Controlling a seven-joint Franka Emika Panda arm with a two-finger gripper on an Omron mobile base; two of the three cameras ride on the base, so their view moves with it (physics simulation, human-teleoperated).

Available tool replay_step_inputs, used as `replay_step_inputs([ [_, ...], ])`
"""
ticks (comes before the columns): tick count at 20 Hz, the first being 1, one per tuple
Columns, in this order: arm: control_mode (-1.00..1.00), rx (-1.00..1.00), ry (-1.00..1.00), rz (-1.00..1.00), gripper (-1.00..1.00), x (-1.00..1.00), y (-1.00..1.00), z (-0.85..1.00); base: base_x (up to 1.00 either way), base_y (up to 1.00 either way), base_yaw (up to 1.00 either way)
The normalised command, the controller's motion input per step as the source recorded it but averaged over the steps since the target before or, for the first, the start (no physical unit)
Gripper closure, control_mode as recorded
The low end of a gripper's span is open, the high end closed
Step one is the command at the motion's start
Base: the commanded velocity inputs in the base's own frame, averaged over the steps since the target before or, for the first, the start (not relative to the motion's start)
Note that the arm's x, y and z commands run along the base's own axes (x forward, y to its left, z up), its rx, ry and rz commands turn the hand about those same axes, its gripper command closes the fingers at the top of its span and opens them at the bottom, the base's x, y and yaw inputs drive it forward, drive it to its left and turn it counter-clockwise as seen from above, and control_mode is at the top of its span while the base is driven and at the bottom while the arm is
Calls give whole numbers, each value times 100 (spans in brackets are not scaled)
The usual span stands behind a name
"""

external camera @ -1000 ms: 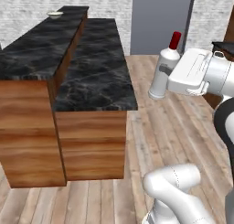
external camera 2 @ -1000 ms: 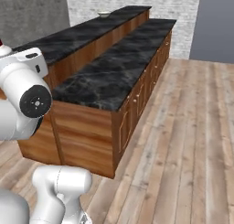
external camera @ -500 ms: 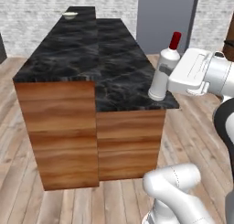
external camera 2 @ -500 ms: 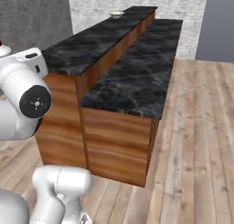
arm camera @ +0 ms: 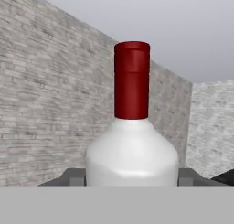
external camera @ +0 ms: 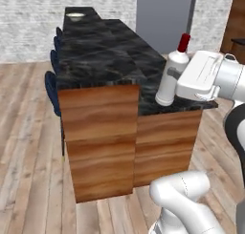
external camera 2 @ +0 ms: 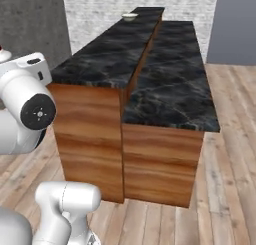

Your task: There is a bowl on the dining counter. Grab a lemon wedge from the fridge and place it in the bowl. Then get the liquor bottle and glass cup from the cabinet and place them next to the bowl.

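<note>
White and smooth, the bottle (external camera: 171,80) sits upright in the gripper (external camera: 178,82), held in the air just off the near right corner of the counter (external camera: 103,54). Its body is rounded at the shoulders, narrowing to a short neck under a dark red cap (external camera: 183,42). In the hand view the bottle (arm camera: 132,158) stands close to the camera, the cap (arm camera: 131,79) a plain straight cylinder, and the 2 dark fingers (arm camera: 77,177) press against the body on either side, clamped on it. No label, brand or writing shows on the bottle or the cap.

The counter has a black top with white veins over reddish-brown wood with strong horizontal grain. It is built in 2 levels: a higher strip along one long side and a lower, wider strip beside it, seen end-on from both base views (external camera 2: 172,79). Dark blue chair backs (external camera: 51,87) line the far long side in the left base view.

At the far end of the higher strip, near its end edge, a small pale bowl (external camera: 74,15) rests on the top; in the right base view the bowl (external camera 2: 130,16) is too small to tell what it holds.

Beyond the counter stands a grey panel (external camera: 162,15) against a pale brick wall (external camera: 33,18).
</note>
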Motion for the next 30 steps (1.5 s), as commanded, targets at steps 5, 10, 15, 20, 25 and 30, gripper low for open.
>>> replay_step_inputs([
  [5, 100, 0, 0, 0, 100, 0, 0, 0, 40, 100, -36],
  [10, 100, 0, 0, 0, 100, 0, 0, 0, 44, 100, -42],
  [15, 100, 0, 0, 0, 100, 0, 0, 0, 43, 100, -38],
  [20, 100, 0, 0, 0, 100, 0, 0, 0, 39, 100, -31],
  [25, 100, 0, 0, 0, 100, 0, 0, 0, 38, 100, -30],
  [30, 100, 0, 0, 0, 100, 0, 0, 0, 27, 100, -26],
])
